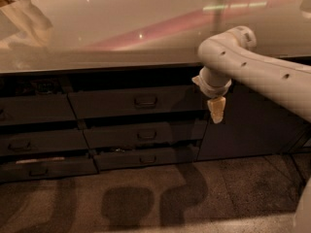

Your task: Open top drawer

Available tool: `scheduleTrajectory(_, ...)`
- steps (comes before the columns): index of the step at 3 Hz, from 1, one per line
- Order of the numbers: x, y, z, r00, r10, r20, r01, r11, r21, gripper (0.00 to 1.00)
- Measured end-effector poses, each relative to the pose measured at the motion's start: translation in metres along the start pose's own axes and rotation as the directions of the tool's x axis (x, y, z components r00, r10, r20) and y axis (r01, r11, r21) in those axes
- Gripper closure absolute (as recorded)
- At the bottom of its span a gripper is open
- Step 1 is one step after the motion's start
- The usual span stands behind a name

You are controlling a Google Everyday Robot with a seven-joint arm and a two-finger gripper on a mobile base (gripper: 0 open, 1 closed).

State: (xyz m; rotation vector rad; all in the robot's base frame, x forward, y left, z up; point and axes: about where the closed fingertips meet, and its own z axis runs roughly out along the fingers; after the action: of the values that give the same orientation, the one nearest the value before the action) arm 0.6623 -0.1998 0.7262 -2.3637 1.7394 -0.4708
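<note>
Pincer (216, 111) hangs just right of top drawer (109, 102).

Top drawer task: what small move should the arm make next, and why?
Probably shift the pincer left toward the handle of the top drawer. The pincer hangs near the drawer's right end, pointing down, well to the right of the small centred handle, so it likely cannot pull from there.
</note>
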Motion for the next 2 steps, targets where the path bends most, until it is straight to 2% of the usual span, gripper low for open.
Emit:
scheduleTrajectory(1, 0.013, 0.0, 0.01, 0.981, 0.027, 0.19, -0.033, 0.999, 0.029, 0.0)
scheduleTrajectory(2, 0.019, -0.02, -0.008, 0.968, 0.012, 0.25, -0.038, 0.9943, 0.1, 0.0)
